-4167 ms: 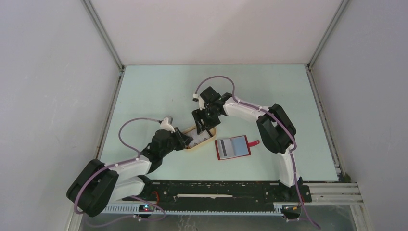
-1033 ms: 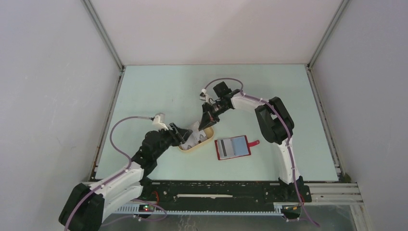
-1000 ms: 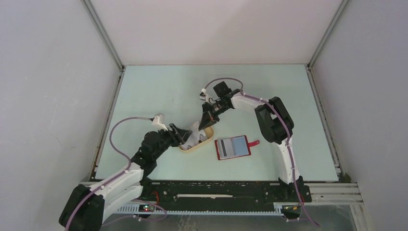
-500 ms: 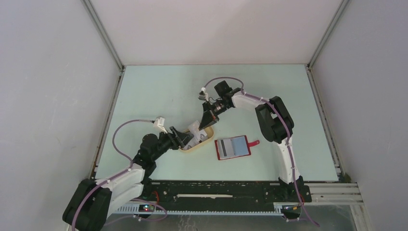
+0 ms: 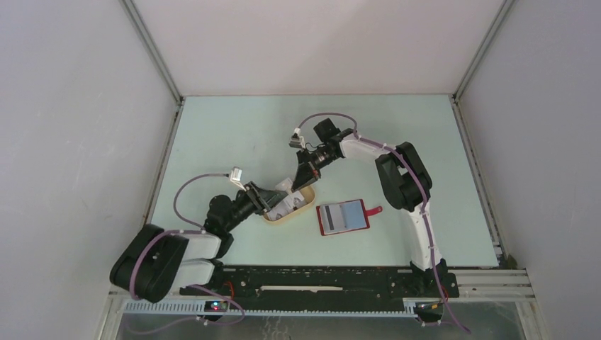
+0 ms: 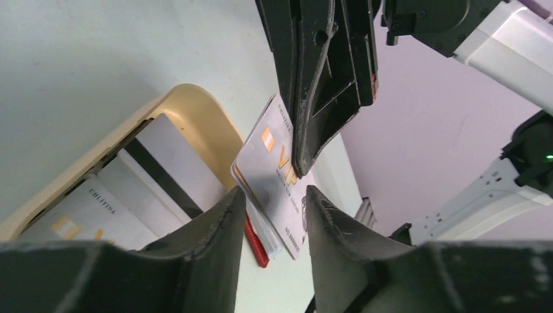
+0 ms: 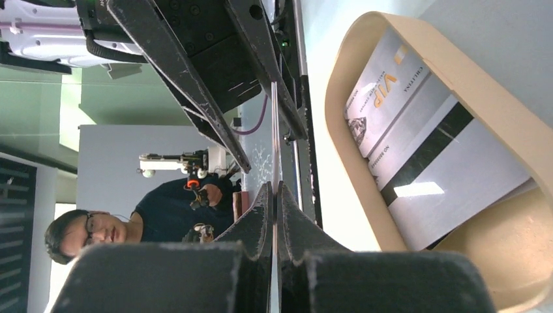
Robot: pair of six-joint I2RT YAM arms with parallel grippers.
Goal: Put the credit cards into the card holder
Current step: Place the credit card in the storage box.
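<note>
The left gripper [image 5: 271, 199] reaches in from 8 o'clock of the beige tray [image 6: 186, 96], its jaws partly apart astride a silver card [image 6: 267, 156] held roughly flat above the tray. More credit cards [image 7: 417, 140] lie inside the tray. The right gripper [image 5: 302, 183] pinches the silver card's right edge. At the tray's 3 o'clock, the red card holder [image 5: 344, 217] lies open.

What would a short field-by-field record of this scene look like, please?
Right end effector: shut on one credit card, held roughly flat above the beige tray
Left end effector: jaws apart, flanking that card
Tray contents: other credit cards lying inside
Card holder: open, flat on the table, right of the tray
</note>
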